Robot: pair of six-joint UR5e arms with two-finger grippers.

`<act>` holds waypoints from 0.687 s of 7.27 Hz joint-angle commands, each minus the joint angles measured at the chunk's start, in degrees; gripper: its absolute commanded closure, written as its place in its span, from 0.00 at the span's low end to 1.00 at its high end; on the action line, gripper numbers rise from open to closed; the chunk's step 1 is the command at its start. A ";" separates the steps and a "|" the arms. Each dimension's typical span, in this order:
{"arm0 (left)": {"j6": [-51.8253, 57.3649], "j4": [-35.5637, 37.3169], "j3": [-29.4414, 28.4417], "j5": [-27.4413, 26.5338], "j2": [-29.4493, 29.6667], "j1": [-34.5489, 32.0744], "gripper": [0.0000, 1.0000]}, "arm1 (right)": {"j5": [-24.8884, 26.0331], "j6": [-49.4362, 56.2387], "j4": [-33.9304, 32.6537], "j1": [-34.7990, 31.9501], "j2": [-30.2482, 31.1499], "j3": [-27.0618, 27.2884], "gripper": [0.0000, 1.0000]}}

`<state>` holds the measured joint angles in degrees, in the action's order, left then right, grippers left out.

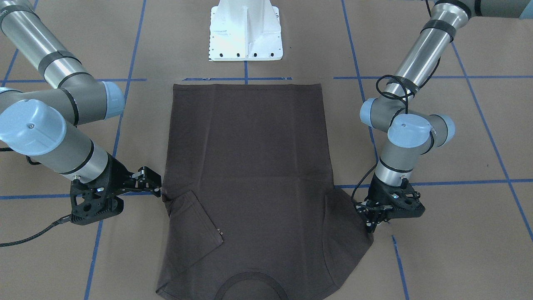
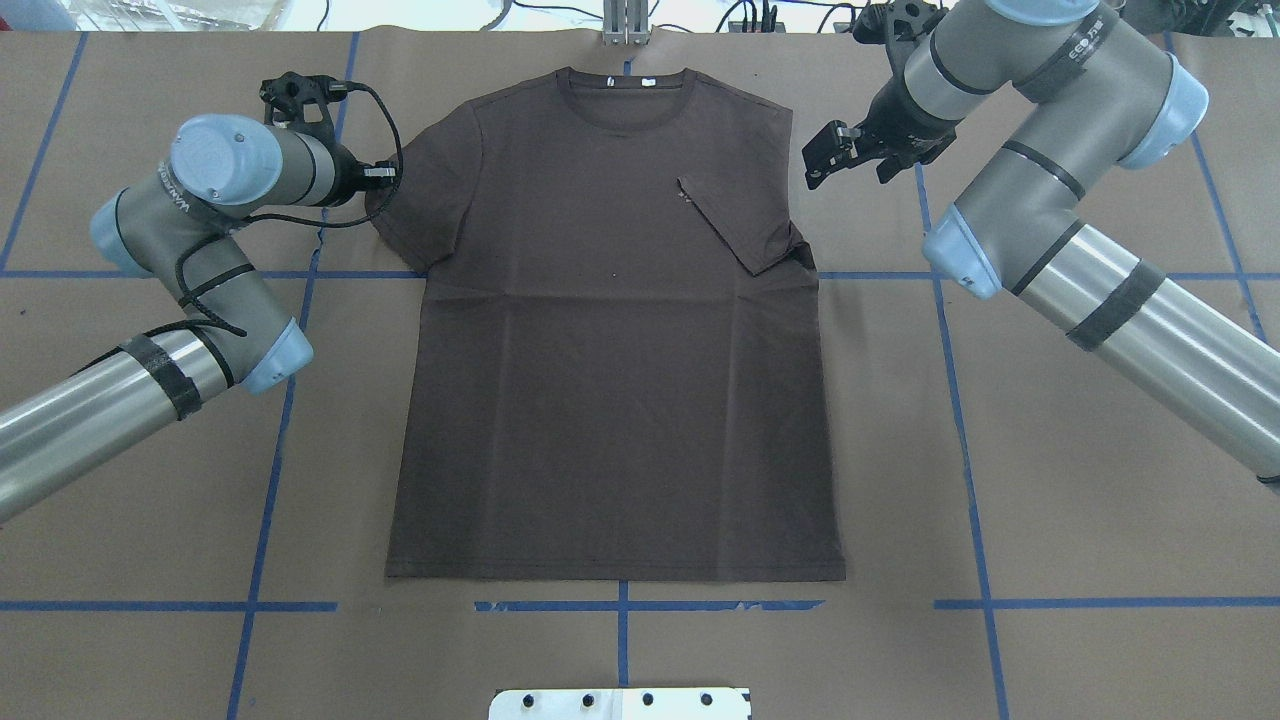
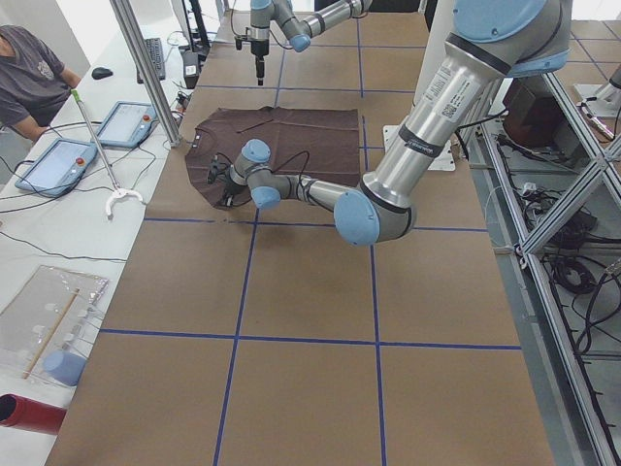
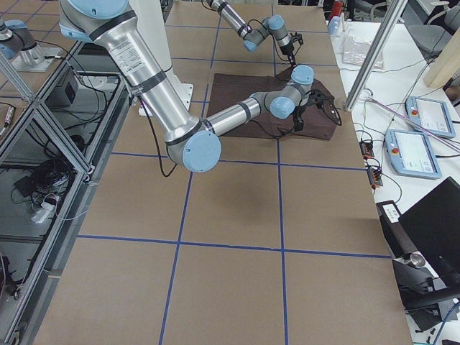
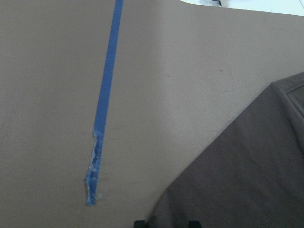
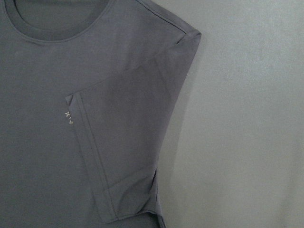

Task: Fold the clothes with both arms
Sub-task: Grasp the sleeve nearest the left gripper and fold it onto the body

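Plainly, the dark grey-brown T-shirt (image 2: 610, 380) lies spread flat and front up in the middle of the brown tabletop (image 2: 1050, 520). Its ribbed collar (image 2: 625, 100) is at the far end from the white pedestal base (image 1: 245, 33), which stands just beyond the hem. The sleeve on the robot's right (image 2: 745, 225) is folded inward over the chest, its corner touching the small pale logo (image 6: 69, 115). The other sleeve (image 2: 420, 200) lies out flat.

The left end effector (image 1: 370, 223) points down at this flat sleeve's outer edge, and its fingertips (image 5: 138, 222) are closed with the fabric's edge between them. The right end effector (image 2: 815, 160) hangs just beside the folded sleeve, clear of the cloth, fingers apart and holding nothing.

Blue tape lines (image 2: 268, 480) cross the tabletop around the T-shirt. Well apart from the T-shirt, off the brown surface, a clear flat container (image 3: 53, 311) holds a thin stick and a pale blue object.
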<state>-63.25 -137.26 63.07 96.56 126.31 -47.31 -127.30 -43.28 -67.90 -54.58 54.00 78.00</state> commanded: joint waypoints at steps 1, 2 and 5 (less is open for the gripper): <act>-3.61 14.14 3.38 0.20 8.90 0.11 1.00 | 0.03 0.03 0.40 0.00 0.23 -0.21 0.00; -9.99 14.65 0.68 0.20 14.00 1.50 1.00 | 0.03 -0.05 0.49 0.09 0.23 -0.12 0.00; -14.36 11.07 -8.13 -0.32 18.98 5.82 1.00 | 0.21 -0.05 0.58 0.09 0.58 -0.12 0.00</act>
<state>-76.57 -124.35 57.14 96.35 144.44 -42.69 -127.22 -43.33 -67.40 -54.46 54.41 77.87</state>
